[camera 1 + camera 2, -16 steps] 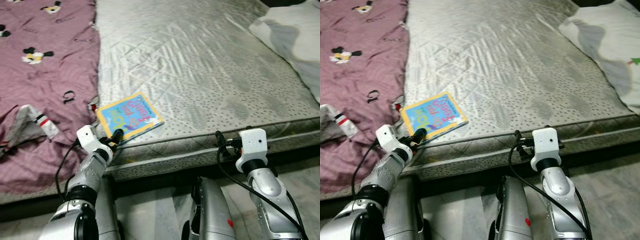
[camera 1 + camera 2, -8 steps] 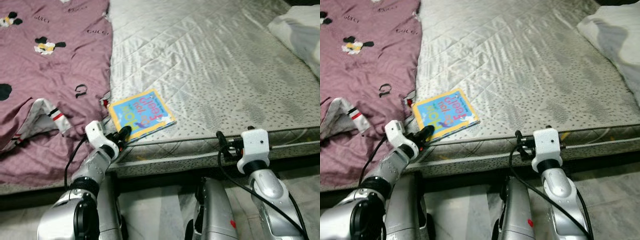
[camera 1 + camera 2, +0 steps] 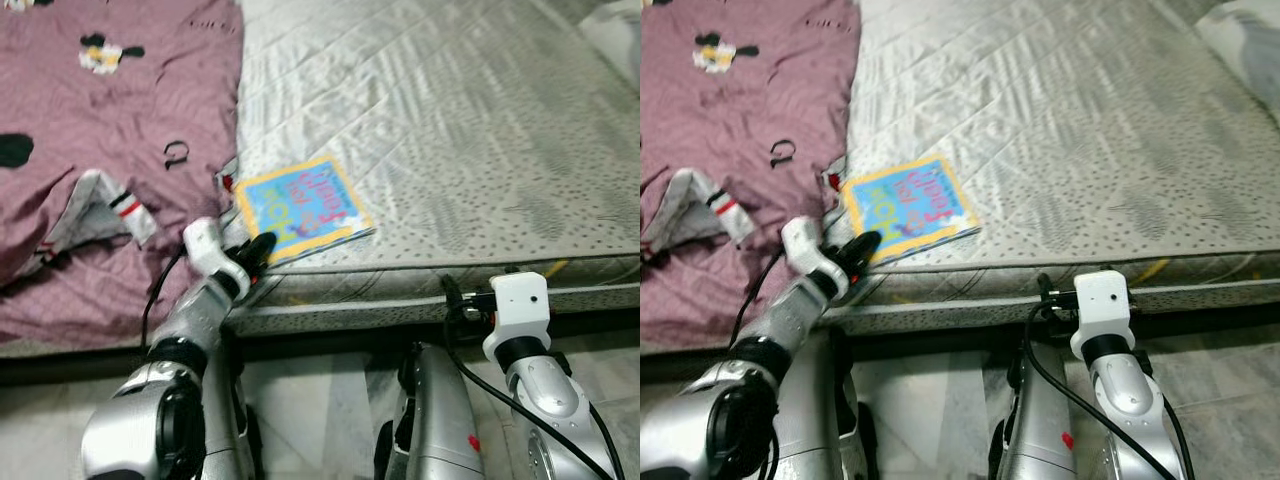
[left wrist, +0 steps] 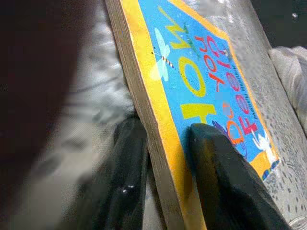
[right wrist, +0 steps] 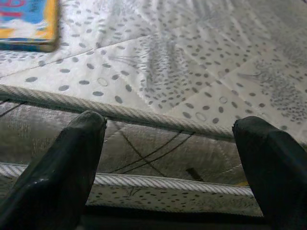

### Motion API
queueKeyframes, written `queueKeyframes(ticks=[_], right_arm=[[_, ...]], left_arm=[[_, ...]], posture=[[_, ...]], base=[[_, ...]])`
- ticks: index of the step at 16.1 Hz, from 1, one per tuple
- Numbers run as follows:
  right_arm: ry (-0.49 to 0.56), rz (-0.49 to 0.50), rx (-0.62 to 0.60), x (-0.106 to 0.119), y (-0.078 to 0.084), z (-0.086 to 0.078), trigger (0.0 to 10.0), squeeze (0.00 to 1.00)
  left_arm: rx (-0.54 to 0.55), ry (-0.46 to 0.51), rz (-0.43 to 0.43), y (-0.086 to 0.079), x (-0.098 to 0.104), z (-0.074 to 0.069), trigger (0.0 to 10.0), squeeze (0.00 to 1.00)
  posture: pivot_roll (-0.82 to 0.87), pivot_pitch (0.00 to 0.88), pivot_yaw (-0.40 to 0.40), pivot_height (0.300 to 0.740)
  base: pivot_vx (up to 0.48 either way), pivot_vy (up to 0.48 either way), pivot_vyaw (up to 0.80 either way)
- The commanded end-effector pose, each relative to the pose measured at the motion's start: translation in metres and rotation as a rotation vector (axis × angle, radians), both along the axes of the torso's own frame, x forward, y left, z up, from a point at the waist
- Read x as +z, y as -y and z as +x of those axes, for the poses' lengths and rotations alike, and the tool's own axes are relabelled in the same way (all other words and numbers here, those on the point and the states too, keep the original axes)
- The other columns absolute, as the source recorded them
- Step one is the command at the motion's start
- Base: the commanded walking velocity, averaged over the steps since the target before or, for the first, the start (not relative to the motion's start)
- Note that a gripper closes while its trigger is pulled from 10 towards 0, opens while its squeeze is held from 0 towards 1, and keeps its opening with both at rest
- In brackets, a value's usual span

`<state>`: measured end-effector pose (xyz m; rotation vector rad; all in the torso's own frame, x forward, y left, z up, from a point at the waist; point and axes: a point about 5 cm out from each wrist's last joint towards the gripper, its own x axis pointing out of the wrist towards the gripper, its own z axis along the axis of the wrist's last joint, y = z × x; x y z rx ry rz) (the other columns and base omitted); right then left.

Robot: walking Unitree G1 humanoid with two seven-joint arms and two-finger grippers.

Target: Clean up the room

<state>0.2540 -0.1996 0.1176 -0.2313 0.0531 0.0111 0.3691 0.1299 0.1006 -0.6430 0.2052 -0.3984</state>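
One book (image 3: 303, 207) lies flat near the front edge of the mattress (image 3: 470, 130), its blue cover with a yellow border and bright lettering facing up. We see its near left corner caught between the two black fingers (image 4: 218, 182) of our left gripper (image 3: 256, 253): in the left wrist view one finger rests on top of the cover and the other sits against the side edge of the pages, so the gripper is clamped on the book's corner. The book still rests on the mattress, just beside the purple blanket (image 3: 110, 130) that covers the left part of the bed. That blanket carries small cartoon figures and black lettering, and a pale piece of cloth (image 3: 100, 205) with a red and black stripe lies folded on it, near the book but not touching it.

Our right gripper (image 5: 168, 158) hangs in front of the mattress's front side, well apart from the book, with its fingers spread wide and nothing between them. The white wrist housing (image 3: 518, 305) of that arm sits just below the mattress's piped edge. A white pillow (image 3: 1250, 30) shows at the far right corner of the bed.
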Motion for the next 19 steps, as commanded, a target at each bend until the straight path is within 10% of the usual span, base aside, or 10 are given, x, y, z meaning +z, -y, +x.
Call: queueKeyframes(ticks=[1, 2, 3, 4, 5, 14, 19], right_arm=[[-0.008, -0.001, -0.018, 0.000, 0.003, -0.004, 10.0, 0.00], [-0.010, 0.000, -0.021, -0.001, 0.002, -0.004, 10.0, 0.00], [-0.011, 0.002, -0.023, -0.001, 0.001, -0.004, 10.0, 0.00], [-0.011, 0.003, -0.023, -0.001, 0.001, -0.004, 10.0, 0.00], [-0.012, 0.006, -0.025, -0.001, -0.001, -0.003, 10.0, 0.00], [0.045, 0.022, -0.036, 0.005, -0.005, 0.020, 10.0, 0.00], [0.070, 0.126, 0.006, 0.006, -0.026, 0.040, 10.0, 0.00]], left_arm=[[-0.120, 0.021, 0.047, 0.027, 0.005, 0.001, 0.0, 0.00], [-0.142, 0.072, 0.113, 0.031, 0.011, 0.003, 0.4, 0.00], [-0.168, 0.118, 0.150, 0.036, 0.016, 0.003, 5.0, 0.00], [-0.183, 0.138, 0.158, 0.038, 0.019, 0.004, 4.0, 0.00], [-0.219, 0.161, 0.162, 0.043, 0.021, 0.003, 0.0, 0.00], [-0.173, 0.268, 0.125, 0.037, 0.037, 0.007, 0.0, 0.00], [0.004, 0.520, 0.314, 0.008, 0.069, 0.003, 0.0, 0.00]], posture=[[-0.19, 0.304, -0.041, 0.493], [-0.19, 0.303, -0.039, 0.493], [-0.18, 0.301, -0.036, 0.493], [-0.18, 0.299, -0.035, 0.493], [-0.18, 0.297, -0.033, 0.493], [-0.14, 0.206, -0.014, 0.493], [-0.05, 0.108, 0.010, 0.493]], base=[[0.000, 0.000, 0.00], [0.000, 0.000, 0.00], [0.000, 0.000, 0.00], [0.000, 0.000, 0.00], [0.000, 0.000, 0.00], [0.000, 0.000, 0.00], [0.000, 0.000, 0.00]])
